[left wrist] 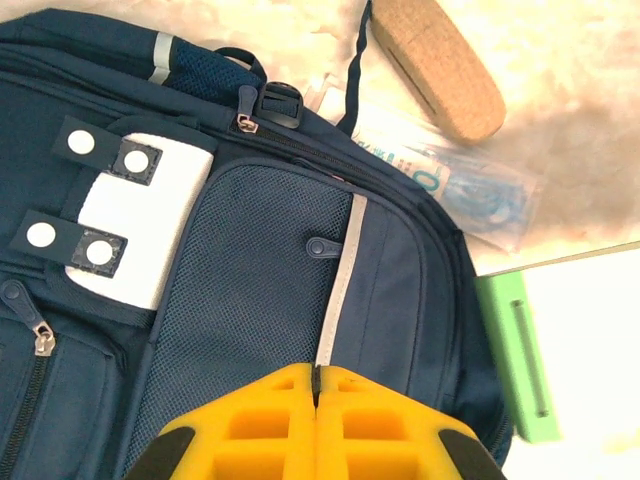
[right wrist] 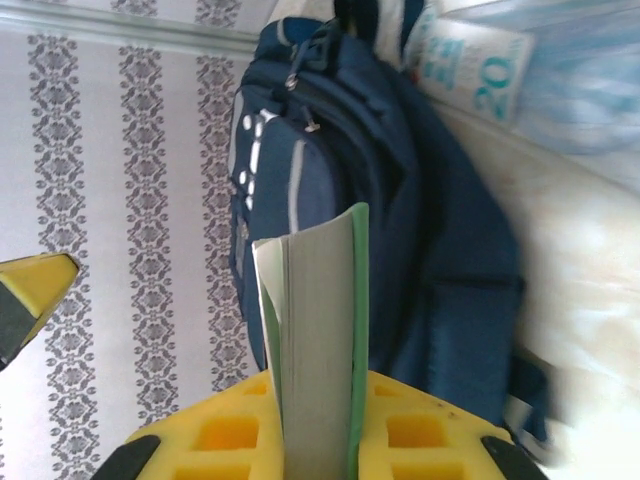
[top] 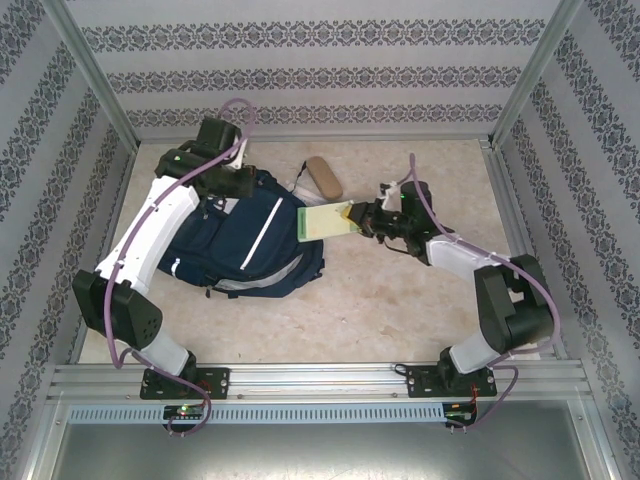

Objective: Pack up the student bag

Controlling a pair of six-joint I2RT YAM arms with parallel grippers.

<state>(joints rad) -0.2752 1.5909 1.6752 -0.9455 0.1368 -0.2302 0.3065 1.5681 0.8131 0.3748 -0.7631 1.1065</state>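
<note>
So the right gripper (top: 355, 215) is pinching a green book (top: 322, 222) flat, spine running 12-to-6. The student bag (top: 245, 240) sits just at its 9 o'clock. The left gripper (left wrist: 316, 372), pressed together and empty, hovers over the bag's front.

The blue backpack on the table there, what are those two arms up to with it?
They are packing it. The right hand grips a green-covered book by one edge, right beside the backpack, not yet inside. The left hand is shut with nothing visible in it, above the mesh front pocket. A cork-coloured case and a clear plastic packet lie on the table beyond the bag.
</note>
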